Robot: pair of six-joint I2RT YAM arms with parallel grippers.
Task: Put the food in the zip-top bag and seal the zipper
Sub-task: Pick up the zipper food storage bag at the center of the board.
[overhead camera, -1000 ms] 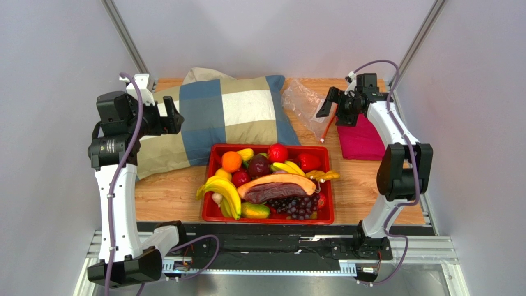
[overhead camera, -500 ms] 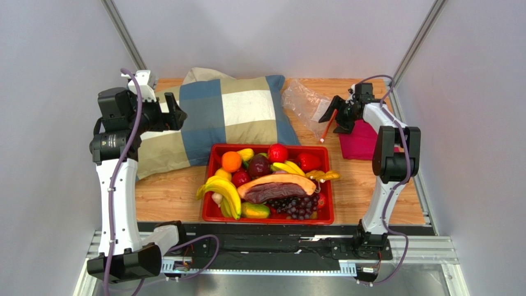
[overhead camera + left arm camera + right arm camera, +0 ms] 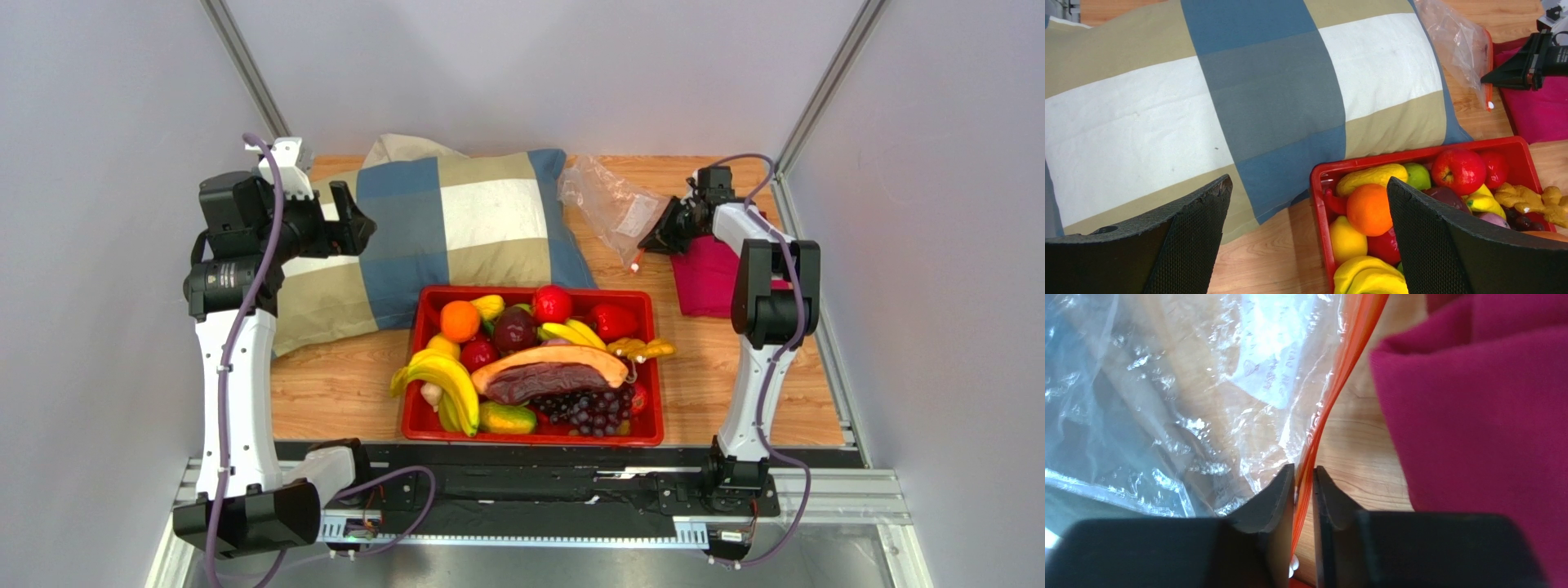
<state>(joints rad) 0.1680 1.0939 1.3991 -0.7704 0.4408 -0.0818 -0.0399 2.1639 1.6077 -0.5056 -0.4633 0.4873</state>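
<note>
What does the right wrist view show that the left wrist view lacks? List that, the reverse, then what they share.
Only the right wrist view: the zipper strip passing between the right gripper's fingertips. Only the left wrist view: the left gripper open above the checked pillow, and the red tray of food. Both: the right gripper closed on the zipper, the zip-top bag, the magenta cloth and the wooden table.

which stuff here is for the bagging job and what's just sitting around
For the job: zip-top bag, its zipper pinched in the right gripper, food in the red tray.
Just lying about: pillow, magenta cloth.
</note>
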